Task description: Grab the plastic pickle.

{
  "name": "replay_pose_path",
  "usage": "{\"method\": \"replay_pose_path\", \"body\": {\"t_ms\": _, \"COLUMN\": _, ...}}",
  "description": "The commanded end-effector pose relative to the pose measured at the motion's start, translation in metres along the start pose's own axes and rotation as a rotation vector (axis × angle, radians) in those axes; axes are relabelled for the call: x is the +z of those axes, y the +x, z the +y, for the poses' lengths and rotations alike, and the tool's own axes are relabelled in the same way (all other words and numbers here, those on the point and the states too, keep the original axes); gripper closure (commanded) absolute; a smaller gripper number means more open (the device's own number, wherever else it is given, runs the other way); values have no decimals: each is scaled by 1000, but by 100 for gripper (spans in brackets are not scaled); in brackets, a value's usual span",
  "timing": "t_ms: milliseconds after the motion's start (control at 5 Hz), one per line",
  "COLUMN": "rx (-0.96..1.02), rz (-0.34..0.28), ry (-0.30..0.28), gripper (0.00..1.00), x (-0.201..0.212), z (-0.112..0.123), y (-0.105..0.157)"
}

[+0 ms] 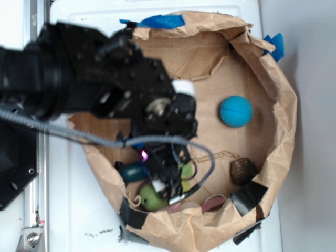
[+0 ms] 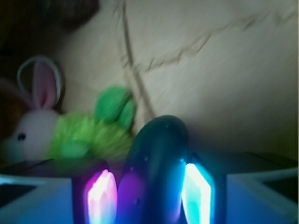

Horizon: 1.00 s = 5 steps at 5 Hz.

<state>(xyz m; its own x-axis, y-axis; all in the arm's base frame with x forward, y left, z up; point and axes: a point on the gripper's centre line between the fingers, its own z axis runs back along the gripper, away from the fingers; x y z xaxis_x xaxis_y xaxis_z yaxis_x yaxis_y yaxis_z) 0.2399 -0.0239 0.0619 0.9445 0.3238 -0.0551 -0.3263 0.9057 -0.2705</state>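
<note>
The plastic pickle (image 2: 159, 158) is a glossy dark green capsule standing between my two lit pads in the wrist view. The pink-lit pad (image 2: 100, 196) sits on its left and the cyan-lit pad (image 2: 196, 193) on its right, both against its sides. My gripper (image 2: 149, 198) is shut on it. The pickle and the cardboard floor behind it are both blurred there. In the exterior view the pickle (image 1: 134, 171) pokes out to the left of the gripper (image 1: 157, 170), low in the paper-walled bin (image 1: 283, 105).
A lime-green fuzzy plush (image 2: 88, 135) with a white bunny head (image 2: 35, 126) lies beside the pickle. The blue ball (image 1: 235, 111) rests at the right, and a brown lump (image 1: 243, 170) lies lower right. Crumpled paper walls ring the bin.
</note>
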Motion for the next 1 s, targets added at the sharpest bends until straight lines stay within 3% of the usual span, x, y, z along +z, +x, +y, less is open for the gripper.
{"method": "replay_pose_path", "body": {"t_ms": 0, "rx": -100, "rz": -381, "ry": 9, "gripper": 100, "x": 89, "z": 33, "y": 32}}
{"method": "replay_pose_path", "body": {"t_ms": 200, "rx": -104, "rz": -369, "ry": 33, "gripper": 100, "x": 106, "z": 37, "y": 31}}
{"method": "replay_pose_path", "body": {"t_ms": 800, "rx": -124, "rz": -332, "ry": 120, "gripper": 100, "x": 101, "z": 34, "y": 25}}
